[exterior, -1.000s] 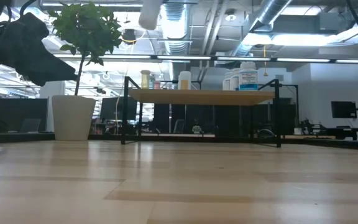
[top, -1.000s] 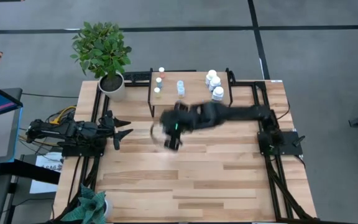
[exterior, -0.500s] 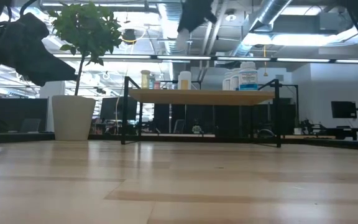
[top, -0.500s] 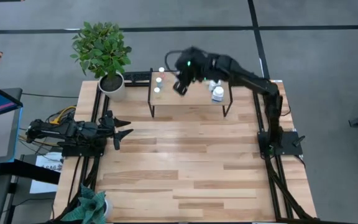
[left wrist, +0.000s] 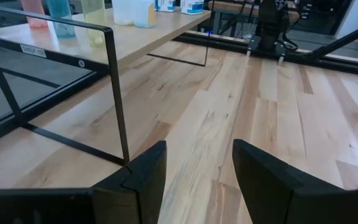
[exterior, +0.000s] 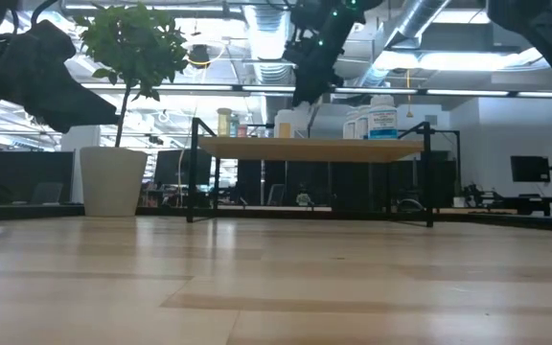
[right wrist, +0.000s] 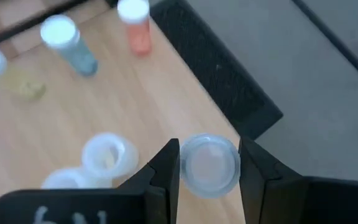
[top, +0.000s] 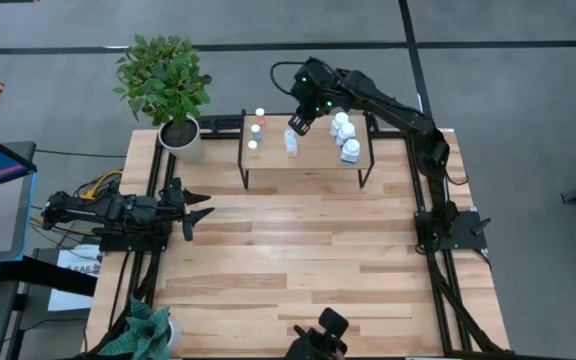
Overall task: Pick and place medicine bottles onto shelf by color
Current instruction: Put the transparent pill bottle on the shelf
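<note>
The left gripper (top: 196,207) rests at the table's (top: 298,270) left edge, fingers parted and holding nothing. Farther back, the shelf (top: 308,160) carries three thin vials (top: 254,131) at its left, two pale bottles (top: 291,141) at centre, and three white bottles (top: 346,136) at right. Above its rear edge, the right gripper (right wrist: 209,163) grasps a clear-capped bottle (right wrist: 210,163) between its fingers.

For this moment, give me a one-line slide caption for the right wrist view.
Right hand holds a clear-capped vial above the shelf, near three coloured vials.
</note>
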### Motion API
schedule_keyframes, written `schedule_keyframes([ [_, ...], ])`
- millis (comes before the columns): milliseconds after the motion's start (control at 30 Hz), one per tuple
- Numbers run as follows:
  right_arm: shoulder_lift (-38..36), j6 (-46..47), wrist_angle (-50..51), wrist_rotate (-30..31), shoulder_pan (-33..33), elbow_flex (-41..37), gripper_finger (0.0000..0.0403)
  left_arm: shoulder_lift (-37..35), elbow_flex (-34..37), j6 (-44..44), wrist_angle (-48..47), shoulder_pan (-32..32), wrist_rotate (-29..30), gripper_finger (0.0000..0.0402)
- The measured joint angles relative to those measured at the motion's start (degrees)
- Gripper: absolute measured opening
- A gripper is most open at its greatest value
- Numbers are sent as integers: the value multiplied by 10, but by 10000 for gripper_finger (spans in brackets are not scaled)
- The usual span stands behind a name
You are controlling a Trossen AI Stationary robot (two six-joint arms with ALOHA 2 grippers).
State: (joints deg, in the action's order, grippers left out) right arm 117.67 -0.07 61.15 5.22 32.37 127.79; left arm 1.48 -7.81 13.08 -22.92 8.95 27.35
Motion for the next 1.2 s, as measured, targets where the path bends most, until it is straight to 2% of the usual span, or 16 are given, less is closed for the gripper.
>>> schedule_keyframes([
  [167,-2,0,-19,-1,0,1,114,0,0,0,0,0,0,171],
  [333,-2,-19,6,-39,0,0,114,0,0,0,0,0,0,171],
  [467,-1,-25,-5,-36,-10,-29,114,0,0,0,0,0,0,171],
  [967,-2,-72,15,-39,-21,-29,114,0,0,0,0,0,0,171],
  [1200,-2,-25,33,-40,-21,-29,114,0,0,0,0,0,0,171],
])
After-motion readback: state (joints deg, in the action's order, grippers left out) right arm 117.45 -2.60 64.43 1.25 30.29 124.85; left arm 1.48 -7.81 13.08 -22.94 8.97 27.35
